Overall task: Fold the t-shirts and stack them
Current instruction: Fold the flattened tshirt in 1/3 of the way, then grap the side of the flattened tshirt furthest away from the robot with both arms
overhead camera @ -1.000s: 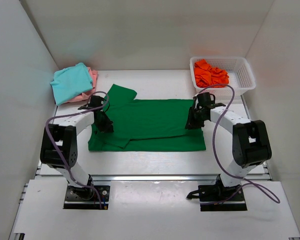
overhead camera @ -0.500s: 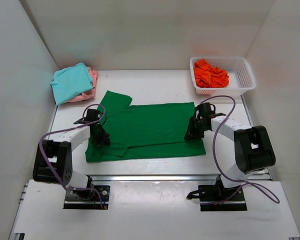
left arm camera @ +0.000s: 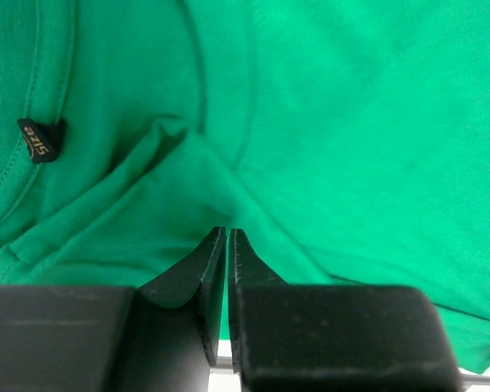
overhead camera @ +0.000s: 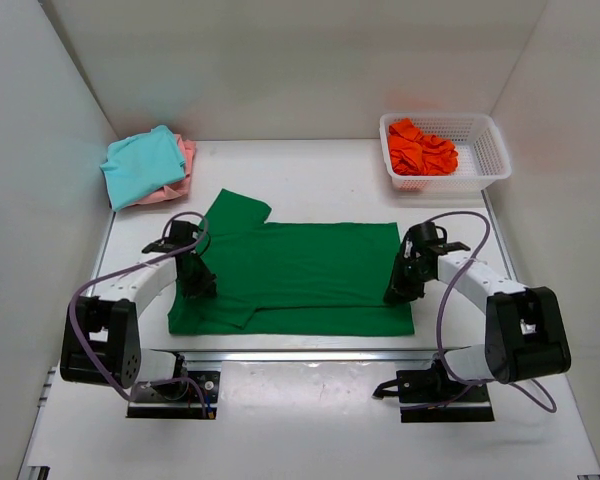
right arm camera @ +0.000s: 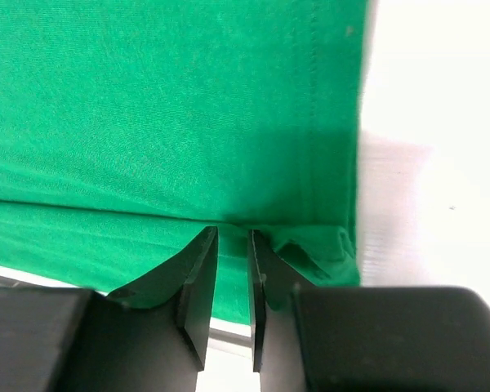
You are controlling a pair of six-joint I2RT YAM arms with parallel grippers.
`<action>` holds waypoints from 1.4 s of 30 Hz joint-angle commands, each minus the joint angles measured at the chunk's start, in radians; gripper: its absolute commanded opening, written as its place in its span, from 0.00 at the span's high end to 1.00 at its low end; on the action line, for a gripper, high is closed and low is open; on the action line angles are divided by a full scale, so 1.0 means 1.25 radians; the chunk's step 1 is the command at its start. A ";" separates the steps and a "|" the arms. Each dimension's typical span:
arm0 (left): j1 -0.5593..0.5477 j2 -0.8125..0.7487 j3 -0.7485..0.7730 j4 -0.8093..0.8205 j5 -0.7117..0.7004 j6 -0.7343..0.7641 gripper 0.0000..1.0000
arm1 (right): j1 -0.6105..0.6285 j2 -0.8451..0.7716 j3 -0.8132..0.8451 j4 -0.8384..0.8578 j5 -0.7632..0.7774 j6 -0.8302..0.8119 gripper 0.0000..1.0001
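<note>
The dark green t-shirt (overhead camera: 300, 270) lies spread flat on the white table, collar end to the left, one sleeve folded under at the near left. My left gripper (overhead camera: 196, 285) is shut on its cloth near the collar (left arm camera: 228, 230). My right gripper (overhead camera: 398, 290) is nearly closed on the folded hem at the shirt's near right corner (right arm camera: 233, 233). The teal t-shirt (overhead camera: 143, 165) lies folded on the pale pink one (overhead camera: 186, 160) at the far left. The bright orange t-shirt (overhead camera: 420, 148) is crumpled in the basket.
The white mesh basket (overhead camera: 492, 150) stands at the far right corner. White walls close in the table on three sides. The table's metal front rail (overhead camera: 300, 353) runs just below the green shirt's near edge.
Both grippers moved toward the near edge, dragging the green t-shirt with them. It now lies closer to the front rail and flatter.
</note>
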 commanded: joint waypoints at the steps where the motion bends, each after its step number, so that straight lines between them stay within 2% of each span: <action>1: -0.001 -0.025 0.072 -0.031 0.004 -0.002 0.81 | -0.010 -0.020 0.046 -0.007 -0.003 -0.019 0.81; 4: -0.007 -0.031 0.157 -0.046 0.036 -0.009 0.75 | -0.011 -0.016 0.141 -0.027 -0.018 -0.027 0.78; 6: -0.005 -0.020 0.239 -0.044 0.050 -0.011 0.75 | -0.013 -0.008 0.199 -0.038 -0.021 -0.030 0.78; 8: 0.000 0.008 0.300 -0.032 0.063 -0.002 1.00 | -0.010 0.005 0.251 -0.027 -0.008 -0.030 0.77; 11: 0.021 0.103 0.405 0.002 0.057 0.032 1.00 | -0.029 0.046 0.307 -0.004 -0.003 -0.035 0.76; 13: 0.044 0.177 0.488 0.031 0.074 0.062 1.00 | -0.049 0.100 0.346 0.012 -0.006 -0.040 0.91; 14: 0.057 0.230 0.509 0.042 0.085 0.084 0.89 | -0.059 0.113 0.365 0.022 -0.008 -0.038 0.95; 15: 0.062 0.285 0.561 0.035 0.085 0.100 0.65 | -0.064 0.139 0.380 0.018 -0.002 -0.046 0.95; 19: 0.078 0.424 0.739 0.010 0.022 0.152 0.53 | -0.069 0.211 0.456 0.015 0.022 -0.070 0.95; 24: 0.095 0.569 0.862 -0.011 -0.002 0.187 0.55 | -0.077 0.259 0.493 0.011 0.038 -0.077 0.94; 29: 0.087 0.639 0.910 -0.017 -0.031 0.241 0.54 | -0.093 0.307 0.526 -0.001 0.041 -0.089 0.92; 35: 0.070 0.703 0.929 -0.052 -0.100 0.283 0.39 | -0.097 0.359 0.587 -0.019 0.041 -0.092 0.93; 42: 0.041 0.733 0.922 -0.070 -0.142 0.299 0.33 | -0.104 0.396 0.620 -0.019 0.037 -0.090 0.93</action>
